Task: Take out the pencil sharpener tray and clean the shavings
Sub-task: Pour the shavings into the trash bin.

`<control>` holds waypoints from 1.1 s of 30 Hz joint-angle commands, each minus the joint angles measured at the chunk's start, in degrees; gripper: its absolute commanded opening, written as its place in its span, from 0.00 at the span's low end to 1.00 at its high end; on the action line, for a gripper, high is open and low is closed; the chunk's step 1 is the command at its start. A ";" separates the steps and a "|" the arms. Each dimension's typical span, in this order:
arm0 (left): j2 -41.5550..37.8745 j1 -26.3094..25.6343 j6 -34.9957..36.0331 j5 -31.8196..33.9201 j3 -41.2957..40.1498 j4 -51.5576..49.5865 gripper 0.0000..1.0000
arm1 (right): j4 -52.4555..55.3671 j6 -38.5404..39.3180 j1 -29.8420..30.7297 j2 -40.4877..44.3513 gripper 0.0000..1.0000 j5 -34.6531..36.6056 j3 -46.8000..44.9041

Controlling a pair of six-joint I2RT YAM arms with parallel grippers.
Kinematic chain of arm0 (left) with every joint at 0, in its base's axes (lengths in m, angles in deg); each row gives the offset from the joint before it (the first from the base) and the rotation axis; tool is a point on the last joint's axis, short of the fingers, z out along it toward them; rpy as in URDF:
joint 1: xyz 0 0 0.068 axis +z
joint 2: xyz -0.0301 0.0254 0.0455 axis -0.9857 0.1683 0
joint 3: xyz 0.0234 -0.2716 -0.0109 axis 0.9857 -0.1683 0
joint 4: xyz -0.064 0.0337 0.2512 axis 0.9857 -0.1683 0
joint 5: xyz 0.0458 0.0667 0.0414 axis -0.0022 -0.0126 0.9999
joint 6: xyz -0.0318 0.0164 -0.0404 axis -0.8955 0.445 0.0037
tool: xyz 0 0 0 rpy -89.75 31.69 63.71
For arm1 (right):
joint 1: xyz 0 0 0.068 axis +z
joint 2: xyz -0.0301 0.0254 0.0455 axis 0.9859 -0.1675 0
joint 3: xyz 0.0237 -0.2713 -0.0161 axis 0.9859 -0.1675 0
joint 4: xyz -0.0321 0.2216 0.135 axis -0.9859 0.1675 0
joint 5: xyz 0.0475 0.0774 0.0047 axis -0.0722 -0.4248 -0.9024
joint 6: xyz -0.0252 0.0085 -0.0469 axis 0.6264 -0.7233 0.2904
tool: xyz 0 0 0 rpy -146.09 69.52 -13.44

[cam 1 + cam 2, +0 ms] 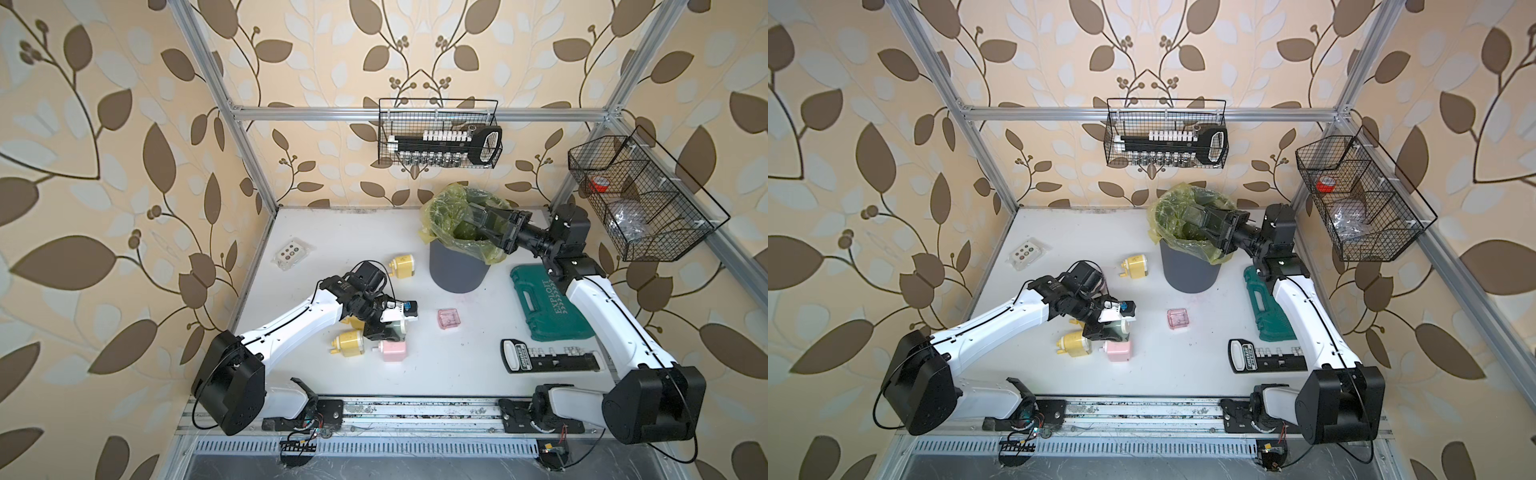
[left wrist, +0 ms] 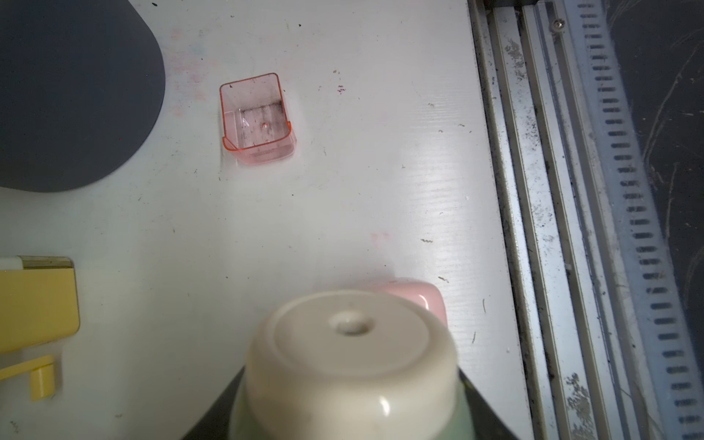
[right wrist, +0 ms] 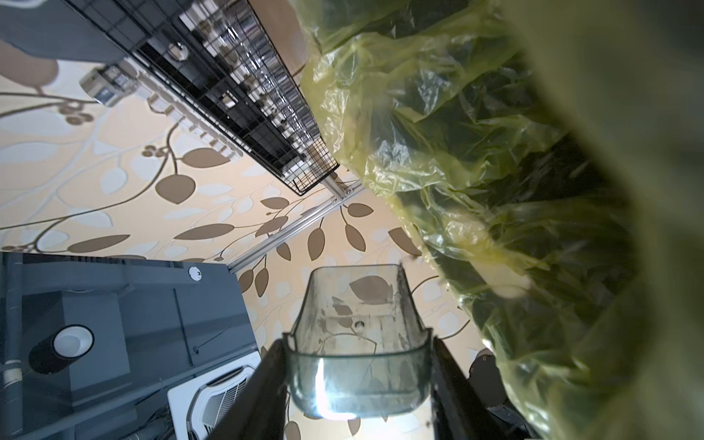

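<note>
Right wrist view: right gripper (image 3: 358, 337) is clamped on the clear tray (image 3: 358, 384), a finger on each side wall. Both top views show the tray held over the bin (image 1: 457, 270) mouth, within the yellow-green bag (image 1: 436, 208). Dark dust streaks one tray wall; shavings not discernible. Left gripper (image 1: 384, 330) grips green sharpener (image 2: 350, 362), in front of bin on the left-arm side. Pink tray (image 1: 449, 319) lies in front of bin.

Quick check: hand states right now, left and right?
left hand: closed on the green pencil sharpener.
right hand: closed on the clear tray, held at the mouth of the lined bin.
</note>
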 commanded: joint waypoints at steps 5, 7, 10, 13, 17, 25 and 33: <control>0.27 -0.42 0.06 -0.48 -0.05 0.40 0.00 | 4.99 5.91 0.22 -0.20 0.00 -3.36 3.69; 0.57 -0.49 0.04 -0.23 0.43 0.04 0.00 | 7.27 8.41 -0.58 -0.78 0.00 -6.24 4.38; 0.53 -0.52 0.15 -0.39 0.20 -0.01 0.00 | 8.92 12.69 -0.40 -0.83 0.00 -4.80 4.71; 0.87 -0.52 0.01 -0.22 0.68 -0.45 0.00 | 2.57 12.02 -0.41 -2.14 0.00 -8.39 4.42; 1.20 -0.53 0.20 -0.05 0.76 -0.35 0.00 | 5.24 14.98 -1.15 -4.01 0.00 -11.30 5.95; 2.93 -0.58 1.63 0.64 2.96 -1.26 0.00 | 5.73 24.94 -1.14 -1.68 0.00 -8.32 7.33; 12.43 -0.41 4.51 2.99 11.14 -5.22 0.00 | 10.68 61.03 -0.36 9.39 0.00 2.16 5.09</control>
